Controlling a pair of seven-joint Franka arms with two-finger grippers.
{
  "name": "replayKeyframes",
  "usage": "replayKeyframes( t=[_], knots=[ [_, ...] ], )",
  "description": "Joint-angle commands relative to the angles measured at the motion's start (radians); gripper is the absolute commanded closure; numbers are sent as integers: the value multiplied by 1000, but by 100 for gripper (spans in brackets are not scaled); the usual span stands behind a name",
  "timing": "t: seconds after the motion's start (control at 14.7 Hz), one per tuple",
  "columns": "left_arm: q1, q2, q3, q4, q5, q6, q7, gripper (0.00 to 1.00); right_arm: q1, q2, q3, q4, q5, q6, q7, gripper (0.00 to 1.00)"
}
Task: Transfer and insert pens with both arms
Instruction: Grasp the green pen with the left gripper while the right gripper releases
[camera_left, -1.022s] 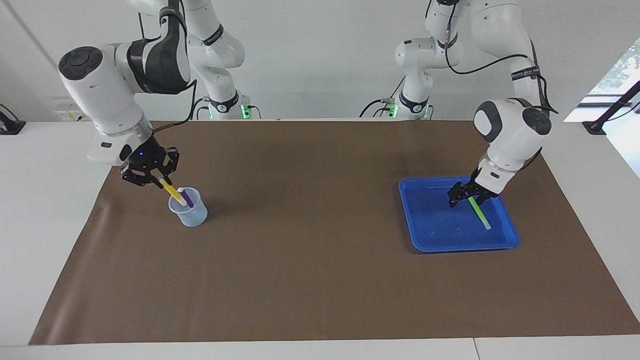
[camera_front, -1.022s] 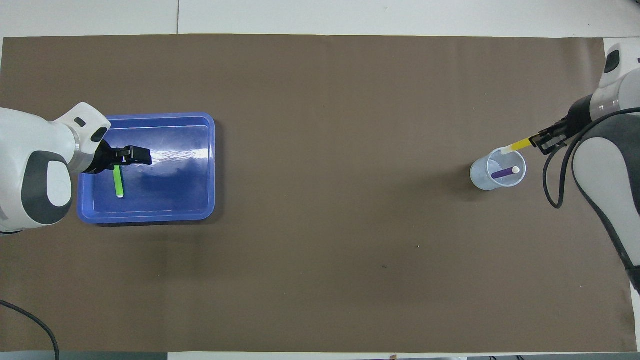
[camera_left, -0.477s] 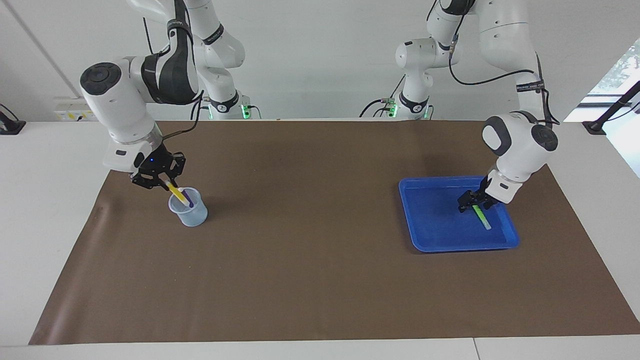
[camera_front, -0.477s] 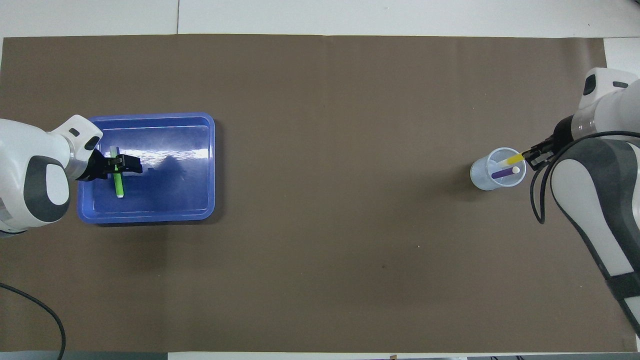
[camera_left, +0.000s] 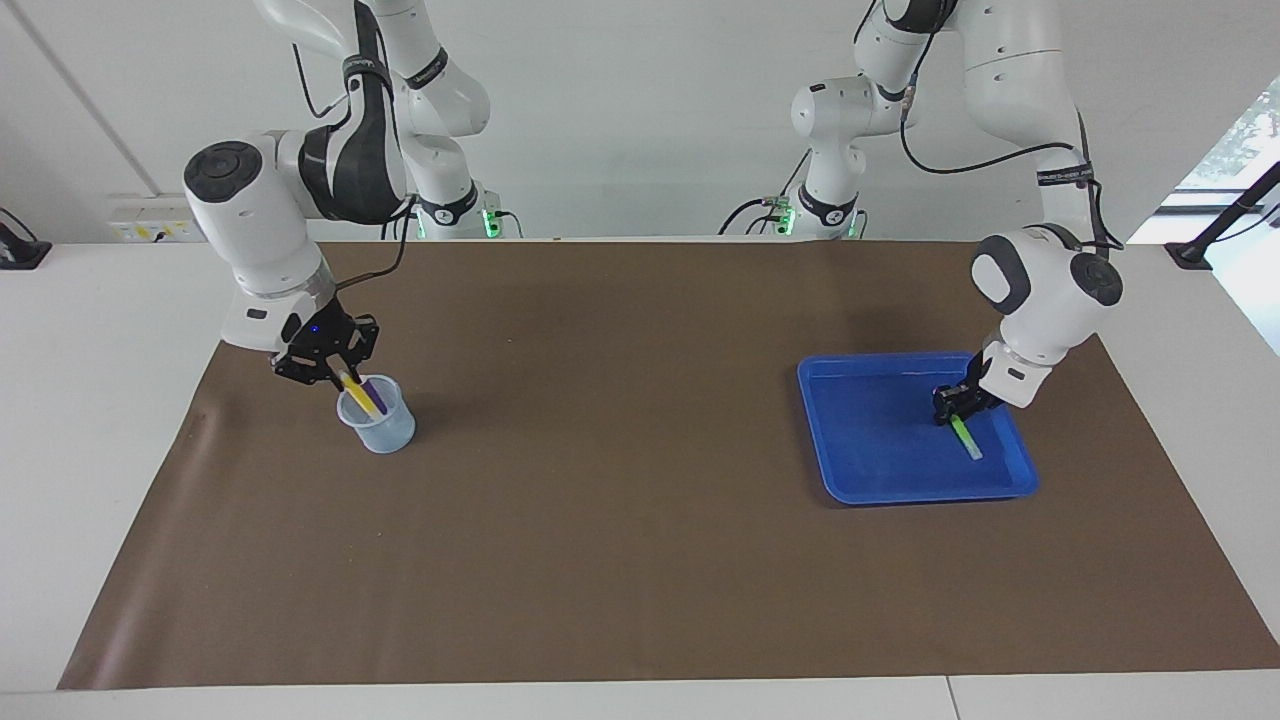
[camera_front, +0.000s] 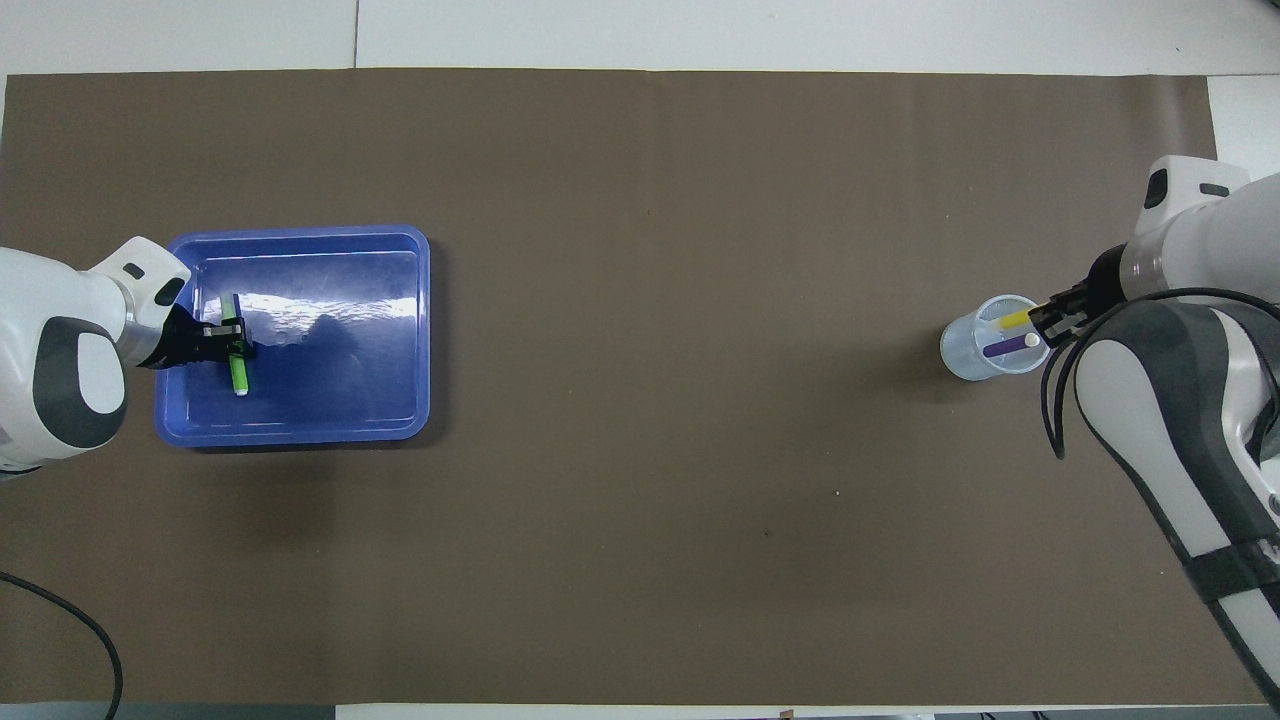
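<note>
My left tool (camera_left: 953, 408) is down inside the blue tray (camera_left: 870, 485), at the right of the facing view a little below mid-height. It is closing on the green pen (camera_left: 966, 437), near the end that points up the frame. The pen lies flat on the tray floor in the half nearer the frame's right edge. It slants down and to the right, and its whitish tip is at the lower end. In the overhead view the same tray sits at the left, with the pen near its left wall.

My right tool (camera_left: 340, 372) is at the left of the facing view, right at the rim of the clear cup (camera_left: 385, 432), at that rim's upper left. The top end of the yellow pen (camera_left: 362, 395) is at its tip, and the rest of the pen slants down into the cup. I cannot tell whether this tool is gripping the pen or has let it go. The purple pen (camera_left: 376, 392) leans in the same cup beside the yellow one.

Cup and tray both stand on the brown mat (camera_left: 620, 500) that covers the worktop (camera_left: 100, 300), well apart from each other.
</note>
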Motion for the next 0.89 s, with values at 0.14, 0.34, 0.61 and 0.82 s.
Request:
replayKeyframes(
  t=[0.14,0.34,0.61,0.82],
  knots=[
    [5,-13,-8,11,18,-27,1,100,-15,-2,10,17,-15,-7,-16,0],
    [-6,-31,-8,118,16,-199,-57,100,-5,14,12,103,14,-90,-8,0],
    [-78,-74,-16,204,9,-343,-336,100,8,1,18,128,281,-142,107,0],
    [-176,-90,-20,276,-33,-426,-621,100,49,0,37,128,436,-144,315,0]
  ],
)
